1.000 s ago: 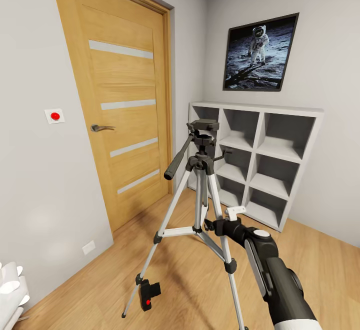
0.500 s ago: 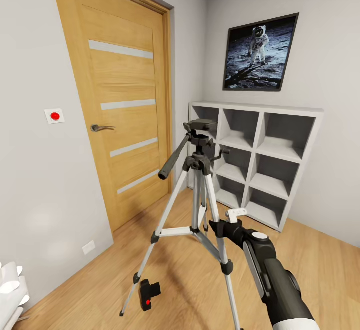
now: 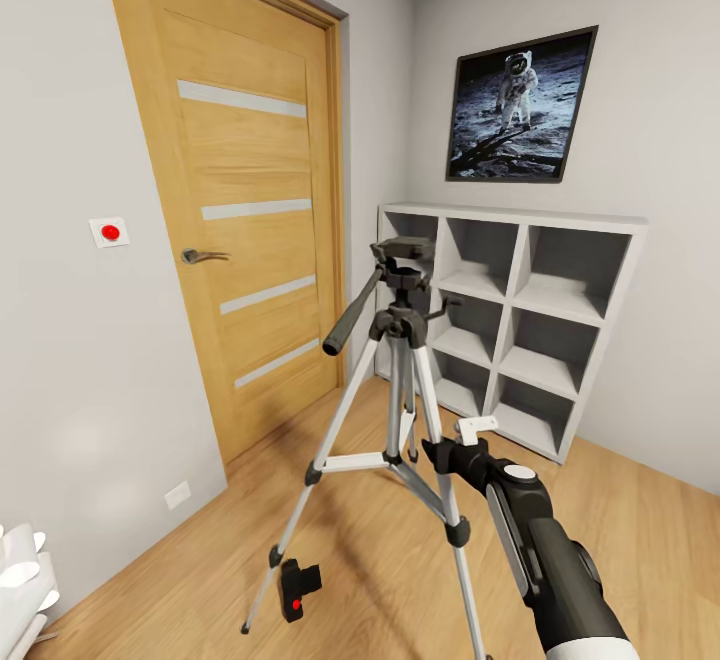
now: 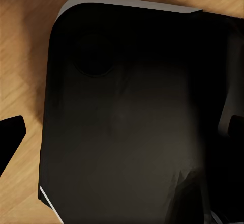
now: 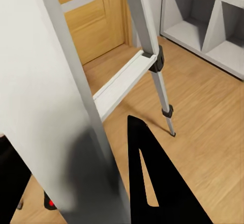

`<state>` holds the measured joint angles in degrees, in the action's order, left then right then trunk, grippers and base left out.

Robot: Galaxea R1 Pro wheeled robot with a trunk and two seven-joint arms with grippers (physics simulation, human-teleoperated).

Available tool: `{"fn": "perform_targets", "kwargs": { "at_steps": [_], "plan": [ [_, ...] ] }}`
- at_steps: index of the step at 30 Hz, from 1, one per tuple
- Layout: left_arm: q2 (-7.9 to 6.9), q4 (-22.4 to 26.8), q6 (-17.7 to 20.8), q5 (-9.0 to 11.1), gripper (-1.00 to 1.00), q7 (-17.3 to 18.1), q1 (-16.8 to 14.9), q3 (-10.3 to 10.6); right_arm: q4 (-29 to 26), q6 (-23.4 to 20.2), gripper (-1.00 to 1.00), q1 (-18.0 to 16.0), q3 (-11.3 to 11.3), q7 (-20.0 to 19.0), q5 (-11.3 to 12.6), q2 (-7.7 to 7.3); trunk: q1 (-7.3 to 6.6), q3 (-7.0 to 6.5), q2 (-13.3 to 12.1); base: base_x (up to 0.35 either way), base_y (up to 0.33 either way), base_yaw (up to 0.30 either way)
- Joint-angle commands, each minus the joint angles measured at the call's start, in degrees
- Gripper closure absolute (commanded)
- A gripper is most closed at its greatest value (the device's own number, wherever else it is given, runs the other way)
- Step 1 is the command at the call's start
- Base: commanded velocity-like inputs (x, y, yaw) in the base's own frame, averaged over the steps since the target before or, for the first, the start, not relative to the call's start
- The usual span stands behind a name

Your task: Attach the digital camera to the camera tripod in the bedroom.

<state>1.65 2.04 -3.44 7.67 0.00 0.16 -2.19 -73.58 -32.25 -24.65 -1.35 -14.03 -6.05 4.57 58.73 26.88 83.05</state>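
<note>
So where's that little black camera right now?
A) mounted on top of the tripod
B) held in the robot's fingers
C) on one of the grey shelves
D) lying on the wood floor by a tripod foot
D: the digital camera lies on the plank floor beside a foot of the camera tripod, whose head is bare.

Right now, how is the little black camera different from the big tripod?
The digital camera is small and chunky; the camera tripod is tall and thin-legged. The camera lies low on the wood floor, while the tripod stands upright on three spread legs. The camera is all black with a red button; the tripod's legs are silver with black joints. The right gripper is at the tripod, not the camera. Both sit on the same floor, near the door.
</note>
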Motion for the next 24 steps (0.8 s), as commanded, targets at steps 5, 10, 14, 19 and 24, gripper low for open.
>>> {"fn": "perform_targets", "kwargs": {
  "at_steps": [5,10,14,19,24],
  "plan": [
    [0.02,0.07,-0.08,0.37,-1.00,0.00,0.02,-0.18,-0.08,0.25,1.00,-0.05,-0.14,-0.41,-0.53,0.08,0.00,0.05,0.03,0.000,0.000,0.000],
    [0.01,0.07,-0.08,0.42,-1.00,-0.02,0.02,-0.18,-4.77,-0.28,1.00,-0.05,-0.20,-0.32,-0.71,-0.09,0.00,0.05,0.03,0.000,0.000,0.000],
    [-0.01,0.07,-0.08,0.42,-1.00,-0.01,0.02,-0.18,-6.81,-2.20,1.00,-1.72,-0.26,-0.34,-0.70,-0.23,0.00,0.05,0.03,0.000,0.000,0.000],
    [0.00,0.07,-0.08,0.42,-1.00,-0.01,0.02,-0.18,-8.15,-5.42,1.00,-3.65,-0.32,-0.34,-0.67,-0.42,0.00,0.05,0.03,0.000,0.000,0.000],
    [0.01,0.07,-0.08,0.42,-1.00,-0.01,0.02,-0.18,-10.81,-7.38,1.00,-4.09,-0.32,-0.37,-0.71,-0.49,0.00,0.05,0.03,0.000,0.000,0.000]
  ]
}}
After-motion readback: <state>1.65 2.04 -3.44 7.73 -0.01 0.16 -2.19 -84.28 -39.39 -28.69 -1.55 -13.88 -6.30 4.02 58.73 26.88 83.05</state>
